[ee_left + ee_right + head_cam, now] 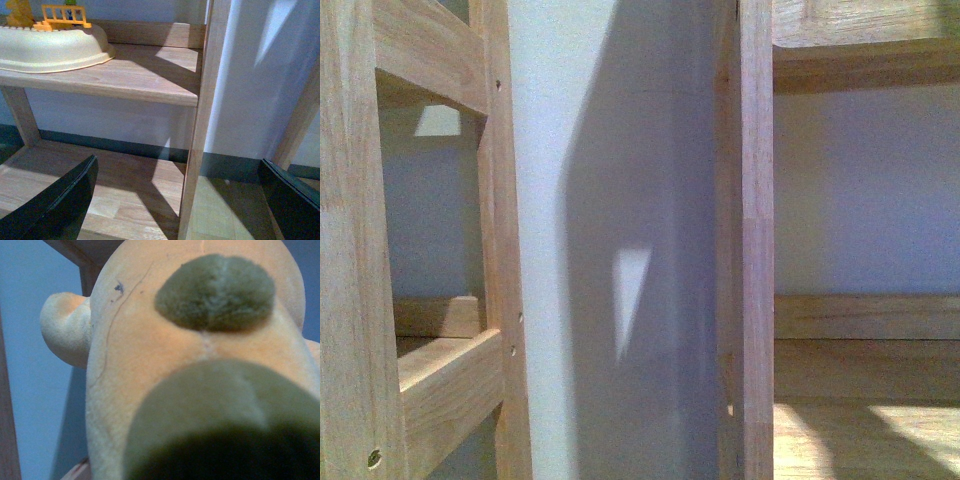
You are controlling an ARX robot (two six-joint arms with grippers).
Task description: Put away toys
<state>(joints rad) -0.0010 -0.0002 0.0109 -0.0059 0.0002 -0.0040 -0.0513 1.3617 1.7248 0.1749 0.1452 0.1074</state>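
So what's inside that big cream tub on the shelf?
An orange toy fence, a yellow toy and something green stick up out of the tub. Its wall hides whatever lies lower.

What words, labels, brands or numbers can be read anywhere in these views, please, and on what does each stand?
No readable text in any view.
plush toy: no tag or lettering shows; the small dark mark on it is too small and blurred to read as anything.
cream basin and orange toy fence: no lettering visible.
wooden shelving: bare wood, no labels.
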